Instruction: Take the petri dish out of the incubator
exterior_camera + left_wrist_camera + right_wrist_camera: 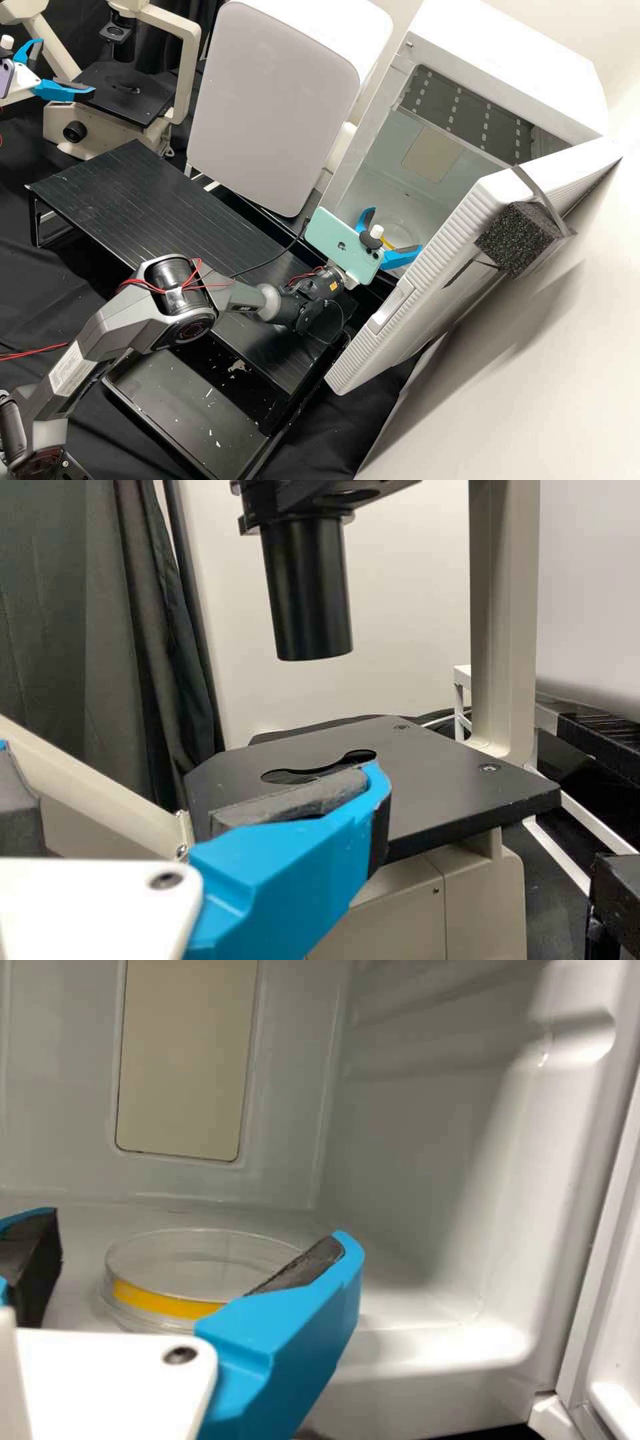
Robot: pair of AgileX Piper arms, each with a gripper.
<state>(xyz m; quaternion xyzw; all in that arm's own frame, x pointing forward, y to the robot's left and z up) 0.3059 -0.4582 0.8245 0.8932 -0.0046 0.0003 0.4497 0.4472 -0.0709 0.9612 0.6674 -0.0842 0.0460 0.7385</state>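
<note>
My right gripper (394, 229) stands open at the mouth of the white incubator (520, 73), with the clear round petri dish (403, 233) just beyond and partly between its fingers. In the right wrist view the petri dish (200, 1265), marked by a yellow strip on its side, lies flat on the incubator floor (410, 1305); the open right gripper (196, 1228) has one finger on either side, partly covering its near edge. My left gripper (65, 67) is open and empty by the microscope, at the high view's upper left; in its wrist view the left gripper (190, 765) is before the microscope stage (450, 790).
The ribbed incubator door (413, 293) stands open beside the right gripper, with a black foam block (517, 239) fixed on it. A large white-grey appliance (273, 100) is on the incubator's other side. A black raised shelf (153, 207) lies beneath the right arm.
</note>
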